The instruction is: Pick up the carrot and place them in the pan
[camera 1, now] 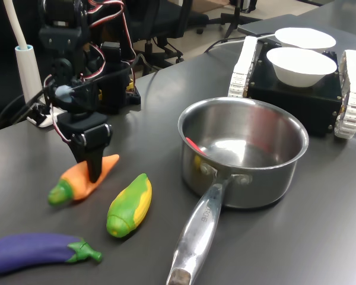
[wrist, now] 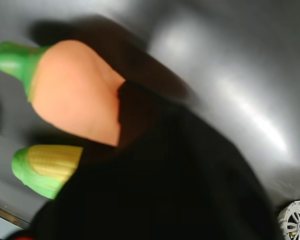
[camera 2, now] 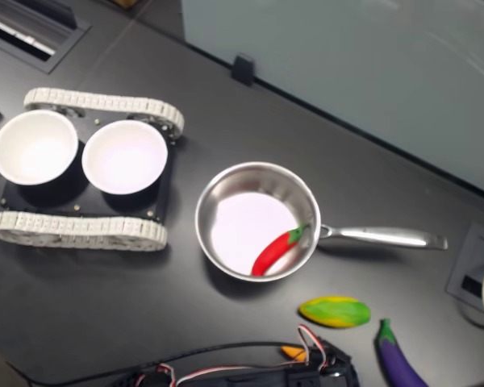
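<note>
Pan [camera 1: 243, 155] sits open on the table to the first exterior view's right of me, a red chili already inside. Carrot [camera 1: 83, 177] lies beside the corn [camera 1: 130, 205]; looks light, stiff, glossy-slick, so grip mid-body. My gripper [camera 1: 95, 169] is down on it and has closed.
</note>
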You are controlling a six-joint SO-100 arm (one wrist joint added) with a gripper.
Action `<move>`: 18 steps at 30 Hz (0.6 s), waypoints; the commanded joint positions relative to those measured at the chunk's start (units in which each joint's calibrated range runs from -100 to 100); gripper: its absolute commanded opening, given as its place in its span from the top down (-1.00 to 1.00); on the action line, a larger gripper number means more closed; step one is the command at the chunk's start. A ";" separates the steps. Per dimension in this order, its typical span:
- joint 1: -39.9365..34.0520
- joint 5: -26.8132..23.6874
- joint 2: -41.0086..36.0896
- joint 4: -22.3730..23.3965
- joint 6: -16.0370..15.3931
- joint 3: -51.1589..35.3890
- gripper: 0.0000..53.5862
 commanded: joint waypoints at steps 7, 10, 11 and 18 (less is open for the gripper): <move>-0.68 -3.13 -18.50 -1.08 -2.55 -2.15 0.99; 0.81 -4.69 -22.72 -1.08 -5.16 -3.69 0.99; 1.27 -5.13 -23.56 -1.08 -5.91 -4.42 0.99; 3.79 -9.52 -28.03 -1.42 -10.62 -10.42 1.00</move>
